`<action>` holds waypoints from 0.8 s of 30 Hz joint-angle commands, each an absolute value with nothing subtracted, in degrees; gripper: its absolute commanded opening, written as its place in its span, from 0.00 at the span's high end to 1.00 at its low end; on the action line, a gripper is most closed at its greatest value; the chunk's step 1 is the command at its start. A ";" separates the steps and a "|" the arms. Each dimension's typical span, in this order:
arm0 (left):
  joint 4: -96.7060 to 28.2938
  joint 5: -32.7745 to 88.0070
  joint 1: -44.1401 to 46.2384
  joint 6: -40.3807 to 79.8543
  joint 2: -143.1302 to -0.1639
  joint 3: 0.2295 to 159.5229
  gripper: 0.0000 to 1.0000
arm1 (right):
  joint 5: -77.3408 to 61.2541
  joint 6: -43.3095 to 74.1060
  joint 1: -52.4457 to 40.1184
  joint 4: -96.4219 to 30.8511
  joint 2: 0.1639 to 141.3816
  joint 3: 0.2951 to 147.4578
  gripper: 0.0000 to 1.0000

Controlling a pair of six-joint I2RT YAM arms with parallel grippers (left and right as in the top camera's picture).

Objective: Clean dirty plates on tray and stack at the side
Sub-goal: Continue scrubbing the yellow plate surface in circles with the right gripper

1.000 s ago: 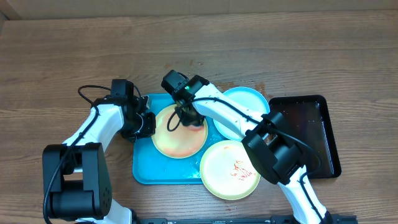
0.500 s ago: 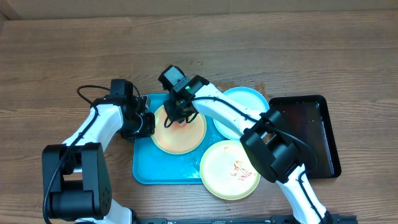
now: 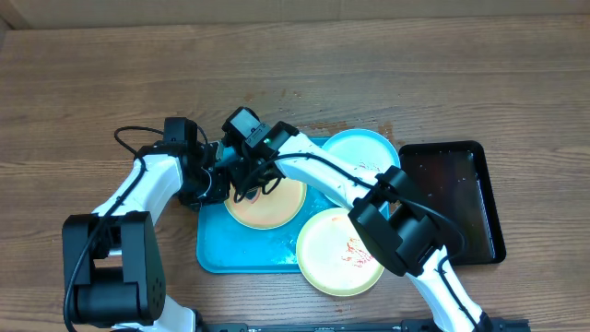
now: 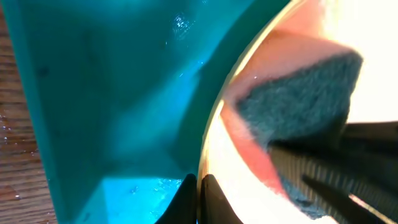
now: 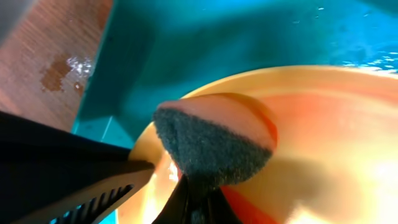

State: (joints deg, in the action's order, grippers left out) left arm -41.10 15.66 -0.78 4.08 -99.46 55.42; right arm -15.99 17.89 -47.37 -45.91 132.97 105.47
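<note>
The left tool [image 4: 196,190] is pinched tight on the left rim of the yellow plate [image 3: 272,207], which lies on the turquoise tray [image 3: 214,251]. The right tool [image 5: 196,199] is clamped on a sponge [image 5: 211,142], pressing it onto that plate beside the rim. A blue plate [image 3: 364,152] and a sauce-marked plate [image 3: 336,256] overlap the tray's right side.

The wooden table [image 3: 92,83] carries two trays side by side: the turquoise tray [image 3: 214,251] near the middle and, just to its right, a black tray [image 3: 461,198] (smaller, glossy inside). A light blue plate [image 3: 361,149] overhangs the turquoise tray's right edge and a yellow-green plate its front edge toward the bare wood. A wet patch [image 5: 62,70] glistens on the wood beside that tray's corner.
</note>
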 commanded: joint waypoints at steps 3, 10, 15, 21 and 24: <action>-41.63 15.94 -0.71 3.40 -100.03 55.11 0.96 | -10.48 22.96 -43.27 -47.18 133.80 105.12 0.96; -41.56 15.94 -0.71 3.40 -100.03 55.11 0.96 | -7.27 26.33 -36.73 -52.18 133.80 105.12 0.96; -41.50 15.94 -0.71 3.42 -100.03 55.11 0.96 | -3.92 27.49 -35.48 -58.17 133.80 105.12 0.96; -41.25 15.94 -0.71 3.51 -100.03 55.11 0.96 | -2.66 27.46 -36.34 -66.46 133.80 105.12 0.96; -41.15 15.94 -0.71 3.84 -100.03 55.11 0.96 | -2.83 26.61 -37.21 -69.93 133.80 105.12 0.96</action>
State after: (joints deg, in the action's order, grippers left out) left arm -40.73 18.48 -0.34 4.05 -99.46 55.42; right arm -9.65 26.81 -37.12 -66.72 132.55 106.54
